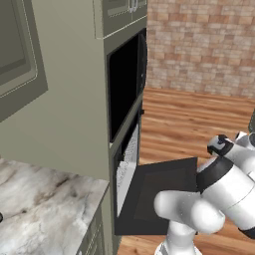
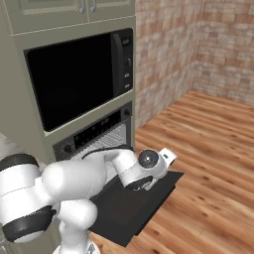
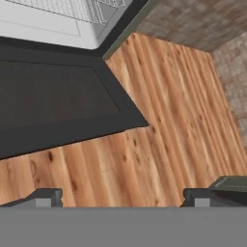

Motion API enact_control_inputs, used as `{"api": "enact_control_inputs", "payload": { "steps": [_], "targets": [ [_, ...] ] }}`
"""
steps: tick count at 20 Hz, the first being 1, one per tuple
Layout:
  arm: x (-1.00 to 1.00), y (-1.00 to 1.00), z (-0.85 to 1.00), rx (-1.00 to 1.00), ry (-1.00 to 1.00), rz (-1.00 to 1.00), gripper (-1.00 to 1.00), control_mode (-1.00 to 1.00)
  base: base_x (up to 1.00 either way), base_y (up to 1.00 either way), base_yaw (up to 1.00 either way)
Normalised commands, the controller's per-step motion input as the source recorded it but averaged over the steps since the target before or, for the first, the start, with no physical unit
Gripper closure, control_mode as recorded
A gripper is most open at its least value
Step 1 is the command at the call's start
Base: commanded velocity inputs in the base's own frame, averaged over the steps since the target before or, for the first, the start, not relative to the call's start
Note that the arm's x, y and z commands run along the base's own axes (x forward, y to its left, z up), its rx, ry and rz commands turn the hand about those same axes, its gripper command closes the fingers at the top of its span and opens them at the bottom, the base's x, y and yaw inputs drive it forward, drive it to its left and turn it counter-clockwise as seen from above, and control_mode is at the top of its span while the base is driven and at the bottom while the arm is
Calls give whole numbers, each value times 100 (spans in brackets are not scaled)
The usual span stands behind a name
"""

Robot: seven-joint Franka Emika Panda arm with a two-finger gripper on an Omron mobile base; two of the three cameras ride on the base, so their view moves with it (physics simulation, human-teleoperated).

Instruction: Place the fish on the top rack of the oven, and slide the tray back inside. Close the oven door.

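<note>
Two dark fingertips (image 3: 46, 197) of my gripper (image 3: 120, 198) stand wide apart with nothing between them, hanging over the wooden floor (image 3: 159, 135) just past a corner of the oven door (image 3: 58, 103). That door lies folded down flat in front of the oven (image 2: 96, 130), where I see the wire rack (image 1: 128, 152) inside the pale cavity. I cannot see the fish. Brick wall (image 2: 168, 54) stands behind.

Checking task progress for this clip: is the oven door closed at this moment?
No. In the right base view the oven door lies folded down flat above the wooden floor, leaving the oven open.
</note>
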Motion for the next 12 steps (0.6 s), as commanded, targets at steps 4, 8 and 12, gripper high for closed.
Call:
{"api": "enact_control_inputs", "payload": {
  "steps": [4,8,12],
  "targets": [
    [-4,-100,-22,4,-2,0,-100,-100,0,0,0],
    [0,-75,-68,11,-19,0,-100,-100,0,0,0],
    [0,-59,-75,17,-19,4,-100,-100,0,0,0]
  ]
}}
